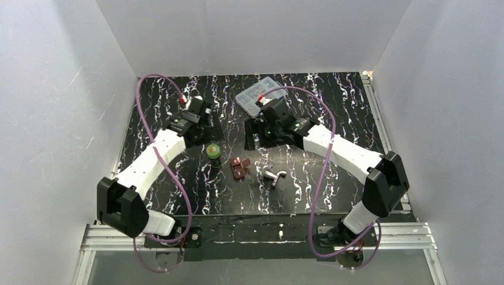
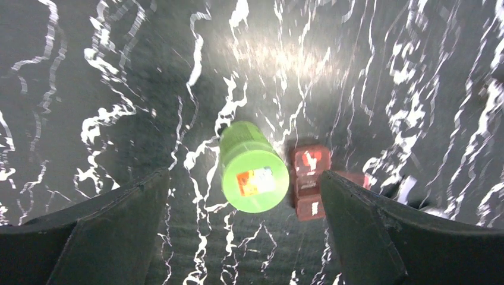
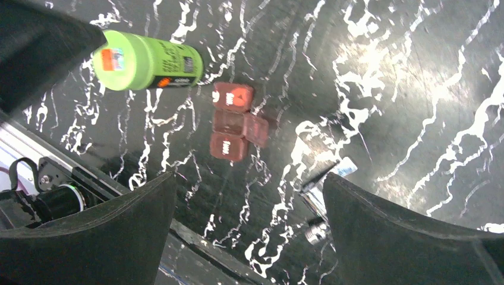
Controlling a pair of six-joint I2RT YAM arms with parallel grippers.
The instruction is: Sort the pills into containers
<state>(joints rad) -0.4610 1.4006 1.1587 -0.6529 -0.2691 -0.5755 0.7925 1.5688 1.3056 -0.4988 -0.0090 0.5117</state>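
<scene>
Green-capped bottle (image 2: 252,172) upright; red blocks (image 2: 309,181) just beside.

Green-capped bottle (image 1: 214,152), upright, ungripped.

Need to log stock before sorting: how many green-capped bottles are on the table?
1. The green-capped bottle stands near the middle of the table, just left of the small red boxes. Others may be hidden from these views.

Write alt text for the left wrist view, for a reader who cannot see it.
A round bottle with a bright green cap stands between the wide-open dark fingers of the left hand, touching neither. Small dark red blocks sit just right of it on the black, white-veined tabletop.
</scene>
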